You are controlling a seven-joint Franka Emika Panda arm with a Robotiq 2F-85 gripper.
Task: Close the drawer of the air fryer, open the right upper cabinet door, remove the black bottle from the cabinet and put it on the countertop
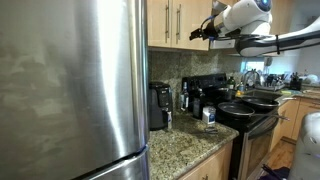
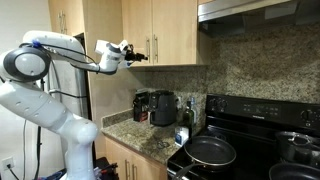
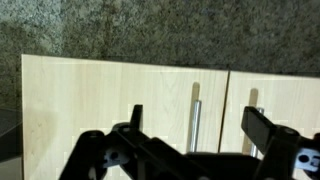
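Two spread, empty fingers of the black Robotiq gripper [image 3: 193, 118] hover before the closed flat light-wood right upper cabinet door [image 2: 178, 30]. The step should go best with the jaws centred around the slim vertical metal bar handle [image 3: 196, 95], pinching squarely, then pulling along the hinge arc. The light-wood wall cabinet [image 1: 190, 15] hangs above the black bottle. The black boxy air fryer [image 1: 158, 105] stands on the speckled granite countertop [image 1: 185, 148].

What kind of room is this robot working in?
Most likely a home kitchen: there is a steel fridge, a black stove with pans on it, and light-wood wall cabinets above a granite countertop.
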